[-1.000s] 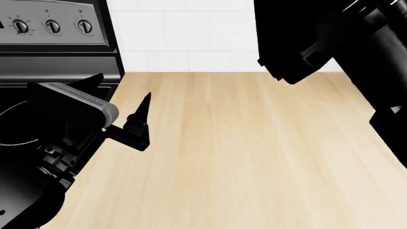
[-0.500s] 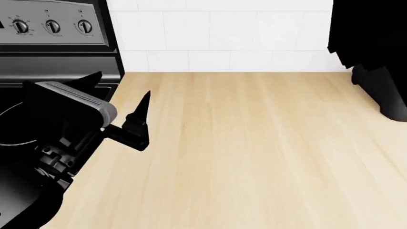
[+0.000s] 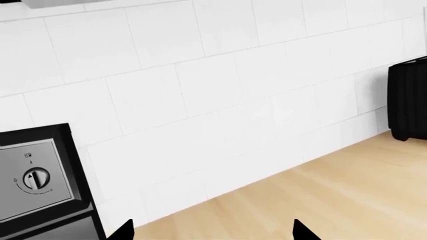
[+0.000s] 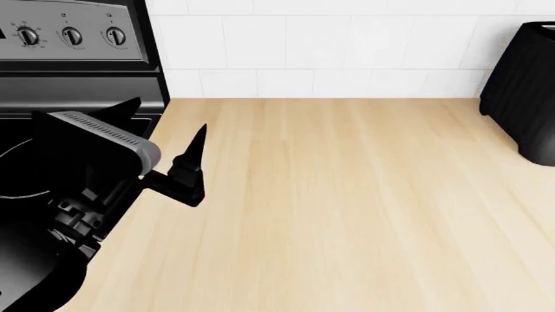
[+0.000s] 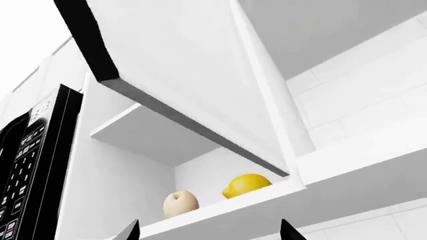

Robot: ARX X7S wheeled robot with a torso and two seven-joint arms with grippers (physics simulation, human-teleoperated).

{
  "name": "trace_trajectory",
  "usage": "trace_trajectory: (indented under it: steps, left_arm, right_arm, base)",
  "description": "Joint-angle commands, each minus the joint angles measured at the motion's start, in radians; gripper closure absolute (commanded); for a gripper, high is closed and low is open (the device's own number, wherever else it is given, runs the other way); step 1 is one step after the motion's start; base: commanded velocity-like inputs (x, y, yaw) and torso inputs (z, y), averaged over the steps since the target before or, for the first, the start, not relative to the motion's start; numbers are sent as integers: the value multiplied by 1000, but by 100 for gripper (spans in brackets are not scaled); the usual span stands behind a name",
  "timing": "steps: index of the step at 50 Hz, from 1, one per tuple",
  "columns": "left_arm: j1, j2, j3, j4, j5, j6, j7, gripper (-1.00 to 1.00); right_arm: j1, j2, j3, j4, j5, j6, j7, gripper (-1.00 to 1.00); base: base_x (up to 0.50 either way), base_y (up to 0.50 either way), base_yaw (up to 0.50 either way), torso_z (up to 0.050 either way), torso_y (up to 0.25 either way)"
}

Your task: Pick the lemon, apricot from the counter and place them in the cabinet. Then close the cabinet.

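On the cabinet shelf the lemon sits just beside the apricot, door ajar, both above the right gripper, its jaws spread and empty; the left gripper, also spread and empty, hovers over the counter.

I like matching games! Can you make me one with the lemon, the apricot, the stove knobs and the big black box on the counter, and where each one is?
Things:
1. lemon
2. apricot
3. stove knobs
4. black box

Places:
A. far right of the counter, by the tiled wall
B. cabinet shelf, nearer the microwave
C. on the stove's grey panel
D. cabinet shelf, under the open door's edge

Pairs: 1-D, 2-B, 3-C, 4-A
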Motion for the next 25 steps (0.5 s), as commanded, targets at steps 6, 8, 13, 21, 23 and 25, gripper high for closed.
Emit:
trace_trajectory:
  steps: [6, 8, 13, 21, 23, 25]
  left_arm:
    - [3, -4, -5, 4, -6, 2, -8, -100]
    - [4, -4, -5, 3, -5, 3, -8, -100]
    - [10, -2, 1, -8, 9, 17, 0, -100]
    - [11, 0, 8, -19, 21, 28, 7, -100]
    - [13, 1, 10, -22, 24, 31, 9, -100]
    - [15, 0, 8, -23, 24, 33, 9, -100]
  right_arm:
    - [-4, 55, 25, 9, 12, -27, 94, -100]
    - [-19, 61, 15, 21, 33, -26, 112, -100]
    - [-55, 64, 4, 40, 62, -101, 119, -100]
    - [-95, 45, 19, 27, 155, -282, 34, -100]
    - [-116, 32, 32, 20, 191, -328, 1, -100]
    - [-208, 12, 144, 17, 224, -336, -26, -100]
  base:
    - [0, 0, 0, 0, 0]
    - [0, 0, 0, 0, 0]
    - [0, 0, 0, 0, 0]
    - [0, 0, 0, 0, 0]
    - [0, 0, 0, 0, 0]
    - [0, 0, 0, 0, 0]
